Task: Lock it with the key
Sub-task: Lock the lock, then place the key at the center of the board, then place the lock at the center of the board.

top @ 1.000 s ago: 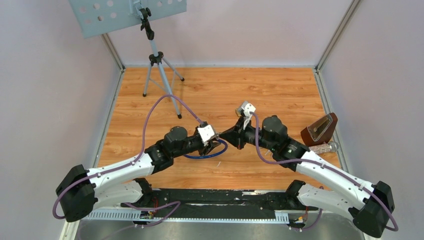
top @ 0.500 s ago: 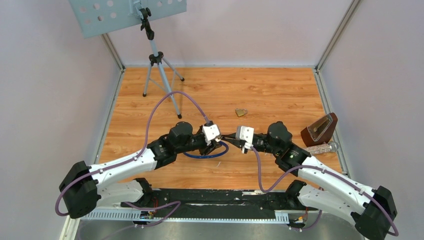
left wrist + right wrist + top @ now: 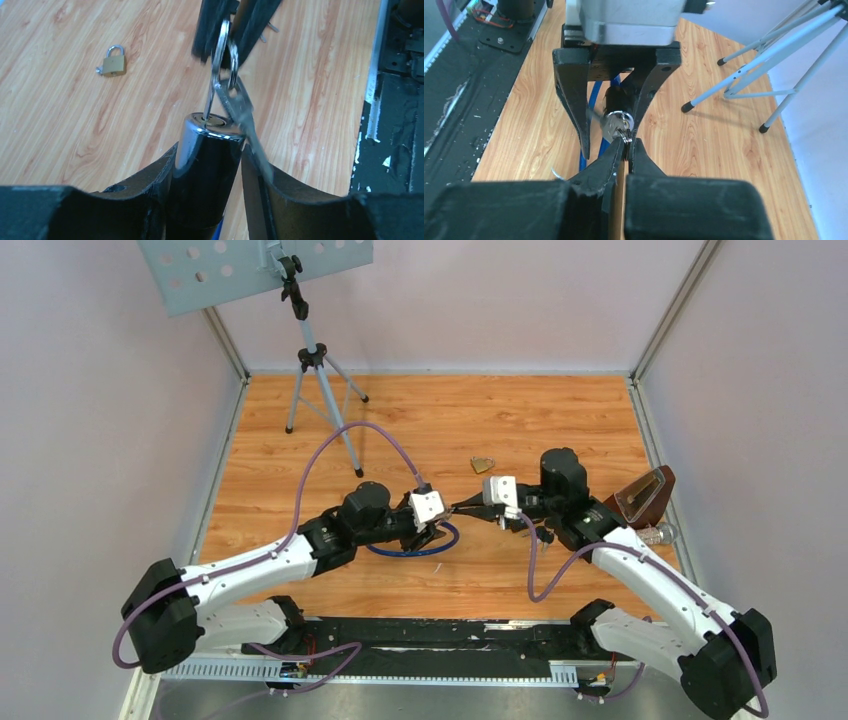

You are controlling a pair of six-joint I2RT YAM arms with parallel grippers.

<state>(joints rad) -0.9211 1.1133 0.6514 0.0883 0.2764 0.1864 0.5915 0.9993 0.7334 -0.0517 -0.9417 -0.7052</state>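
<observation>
key sitting in lock cylinder keyhole
left end effector is clamping the lock cylinder; right end effector is closed, pinching the key head.

We find the cable lock between the fingers of the left pincer at the middle of the surface, the key in its end, and the right pincer just right of it. A small padlock lies behind them; a tripod stands far left.

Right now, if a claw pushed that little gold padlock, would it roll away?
Probably not: the padlock lies flat on its boxy body, so it would likely slide. It looks like solid metal, so probably heavy for its size.
</observation>
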